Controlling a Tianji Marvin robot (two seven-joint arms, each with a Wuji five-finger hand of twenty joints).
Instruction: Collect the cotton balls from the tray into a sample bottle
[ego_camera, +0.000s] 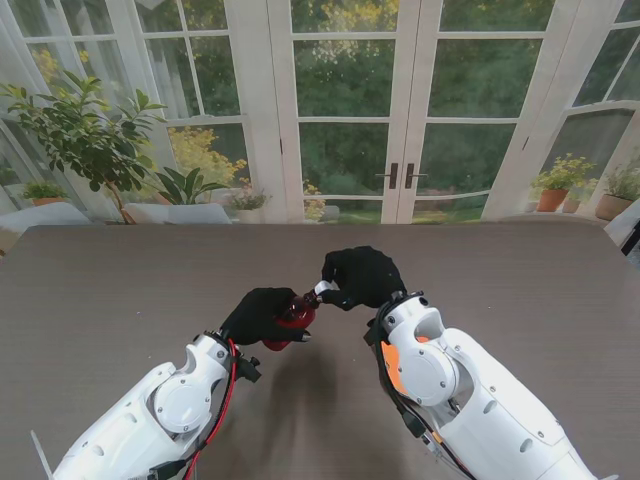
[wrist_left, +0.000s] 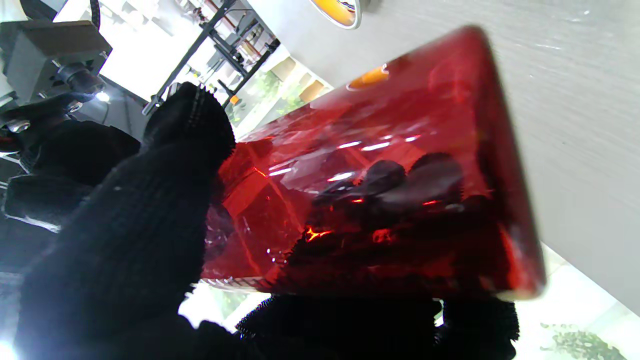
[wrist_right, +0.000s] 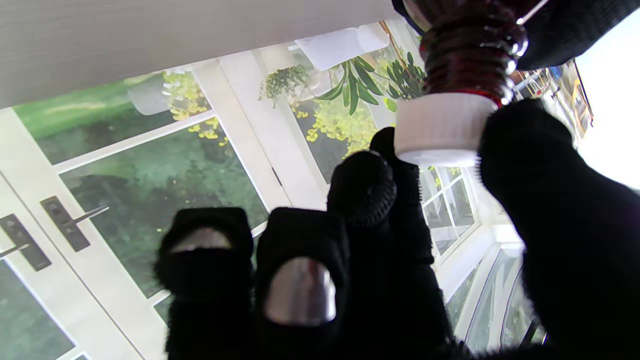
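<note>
Red bottle (ego_camera: 296, 316) clamped in left robot hand (ego_camera: 258, 315); right robot hand (ego_camera: 362, 277) pinches its white cap (ego_camera: 325, 289).

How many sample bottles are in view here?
1: a red sample bottle held off the table in the left robot hand, with the right robot hand gripping its white cap.

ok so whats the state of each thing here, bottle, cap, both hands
red sample bottle: held off the table, tilted, threaded neck towards the right hand
white cap: at the end of the neck, threads still showing; cannot tell if seated
left hand: shut on the bottle body
right hand: fingers pinching the cap
table: no tray or cotton balls visible on it
</note>
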